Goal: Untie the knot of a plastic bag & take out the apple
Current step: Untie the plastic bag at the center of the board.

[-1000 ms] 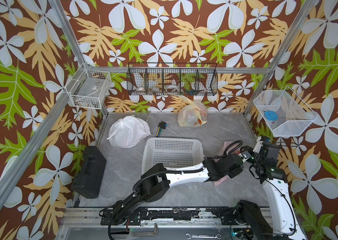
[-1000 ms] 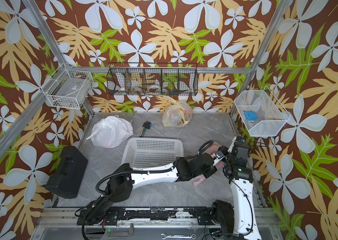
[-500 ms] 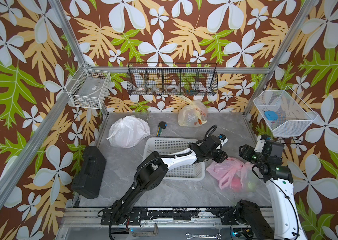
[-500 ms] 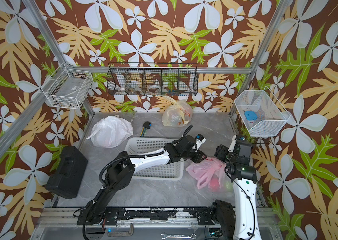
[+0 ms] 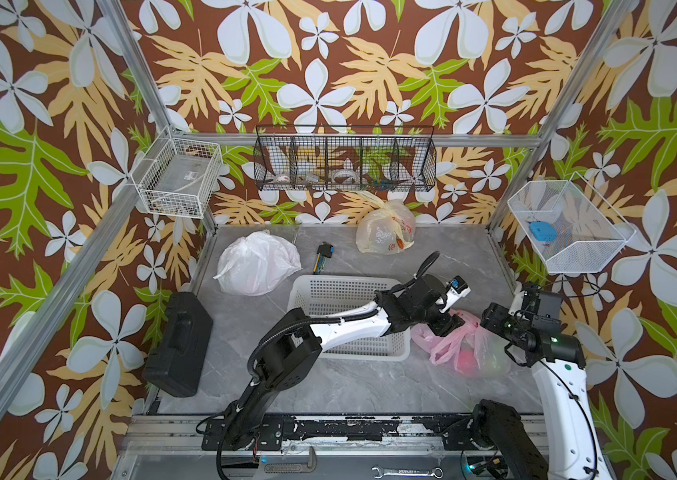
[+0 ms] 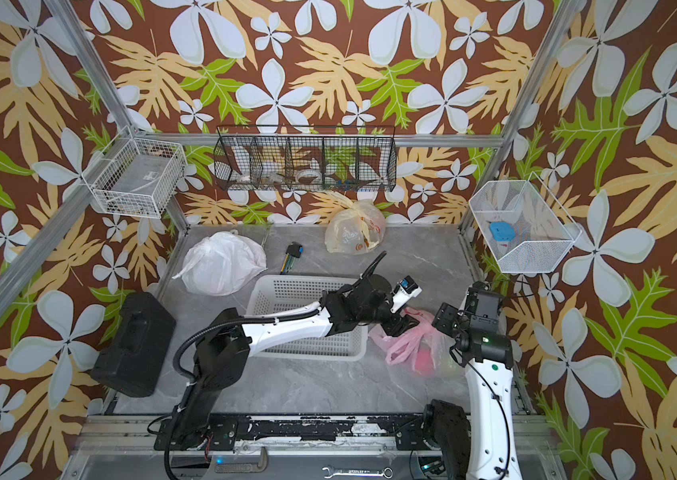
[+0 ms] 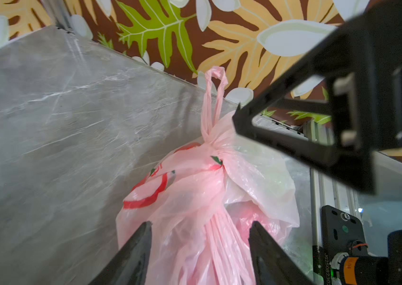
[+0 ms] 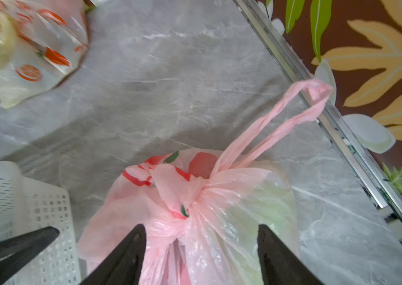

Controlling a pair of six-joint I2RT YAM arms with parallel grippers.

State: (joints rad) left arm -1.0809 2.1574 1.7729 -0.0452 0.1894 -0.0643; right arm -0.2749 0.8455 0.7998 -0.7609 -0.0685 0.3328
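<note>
A pink plastic bag (image 5: 467,347) (image 6: 415,345) lies on the grey table to the right of the basket. Its knot (image 8: 182,209) is bunched at the top, and one twisted handle loop (image 8: 293,111) (image 7: 213,98) sticks up. Something red and round (image 5: 463,359) shows through the film, with something pale green beside it; I cannot tell which is the apple. My left gripper (image 7: 200,224) (image 5: 449,323) hangs open over the bag's left side, with loose handle strands lying between its fingers. My right gripper (image 8: 201,227) (image 5: 490,318) is open at the bag's right side, astride the knot.
A white perforated basket (image 5: 345,291) lies under my left arm. A white bag (image 5: 257,268), a yellowish bag (image 5: 386,226) and a small tool (image 5: 324,253) sit toward the back. A black case (image 5: 176,338) stands at the left. The metal rail (image 8: 330,118) runs along the table's edge to the right of the pink bag.
My left gripper opened, swung away over the basket, then came back to the bag. The bag now lies slumped on the table with its handles loose. My right gripper opened wider.
</note>
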